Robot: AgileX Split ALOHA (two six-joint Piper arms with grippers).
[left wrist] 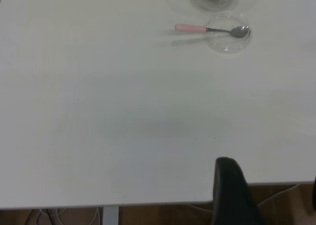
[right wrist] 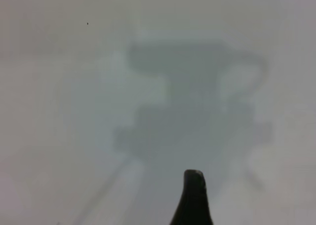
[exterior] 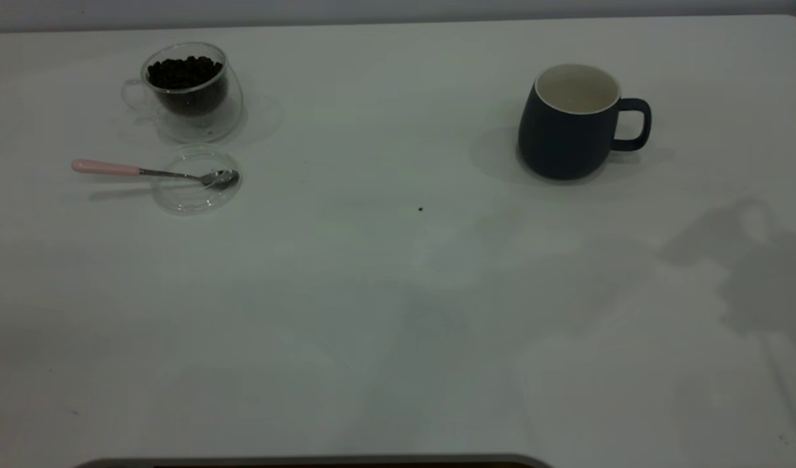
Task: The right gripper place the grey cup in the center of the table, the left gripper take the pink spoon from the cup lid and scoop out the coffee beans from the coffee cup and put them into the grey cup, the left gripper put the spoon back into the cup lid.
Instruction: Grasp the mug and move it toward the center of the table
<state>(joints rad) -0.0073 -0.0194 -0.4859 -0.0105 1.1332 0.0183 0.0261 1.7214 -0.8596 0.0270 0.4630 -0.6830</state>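
The grey cup (exterior: pixel 567 140) stands upright at the back right of the table (exterior: pixel 398 312), handle pointing right, inside empty. At the back left the clear coffee cup (exterior: pixel 191 114) holds the coffee beans (exterior: pixel 185 71). Just in front of it the pink spoon (exterior: pixel 105 168) rests with its bowl in the cup lid (exterior: pixel 196 192) and its handle sticking out left. Neither gripper shows in the exterior view. My left gripper (left wrist: pixel 271 175) hangs open over the table's near edge, far from the spoon (left wrist: pixel 190 28) and lid (left wrist: pixel 227 41). My right gripper (right wrist: pixel 247 185) is open above bare table.
A tiny dark speck (exterior: pixel 420 209) lies near the table's middle. The right arm's shadow (exterior: pixel 749 273) falls on the table's right side. A dark edge (exterior: pixel 307 463) runs along the front of the exterior view.
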